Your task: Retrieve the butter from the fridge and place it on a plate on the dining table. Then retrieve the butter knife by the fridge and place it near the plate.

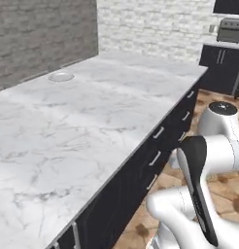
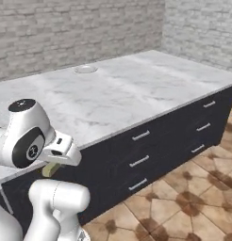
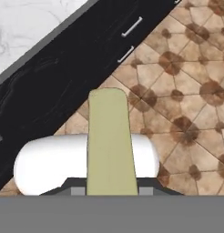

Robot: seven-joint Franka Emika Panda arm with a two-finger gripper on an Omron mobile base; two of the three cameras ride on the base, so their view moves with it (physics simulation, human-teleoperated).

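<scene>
My gripper (image 3: 111,191) is shut on the butter (image 3: 109,141), a narrow pale yellow-green stick that points away from the hand over the tiled floor. From the right base, the butter (image 2: 49,169) peeks out below the white hand, low beside the dark drawer fronts. The dining table (image 1: 92,126) is a long white veined marble top with dark drawers on my side. A round shallow plate (image 1: 60,76) lies far back on it near the brick wall, also seen as the plate (image 2: 85,69), well away from the gripper. The fridge and the butter knife are out of view.
Dark drawers with silver handles (image 2: 139,161) run along the table's near side, close to the arm. Brown tiled floor (image 2: 184,202) lies open to the right. Dark cabinets (image 1: 221,63) with a grey appliance (image 1: 230,29) on top stand at the far end.
</scene>
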